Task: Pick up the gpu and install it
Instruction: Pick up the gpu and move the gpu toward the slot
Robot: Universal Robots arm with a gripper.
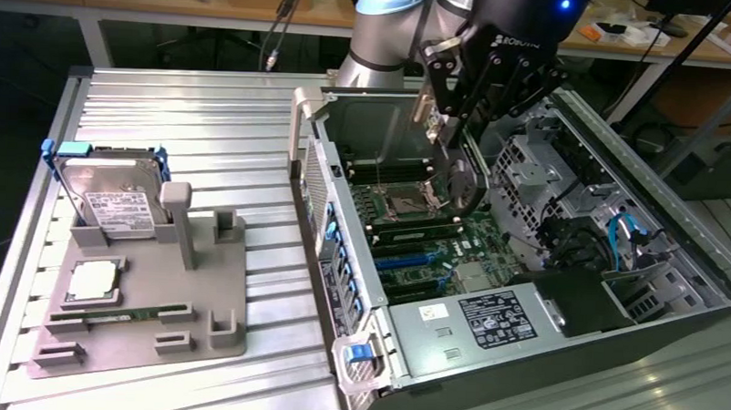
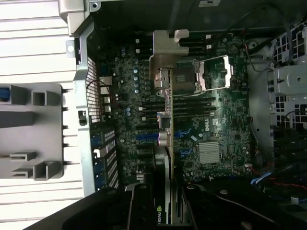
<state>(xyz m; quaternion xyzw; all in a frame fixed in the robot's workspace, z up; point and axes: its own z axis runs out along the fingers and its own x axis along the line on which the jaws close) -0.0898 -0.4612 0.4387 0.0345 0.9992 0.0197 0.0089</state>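
At the exterior view's left, a silver, blue-framed hard drive stands in a grey holder on the ribbed metal tabletop. Rightward, the black pincer clamps the black-fanned gpu on edge above the green motherboard of the open black case. Any tilt could jam it against the board.

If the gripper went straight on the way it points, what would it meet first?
Likely the motherboard, near the CPU socket: the gpu held in the gripper would touch first. Depth is unclear.
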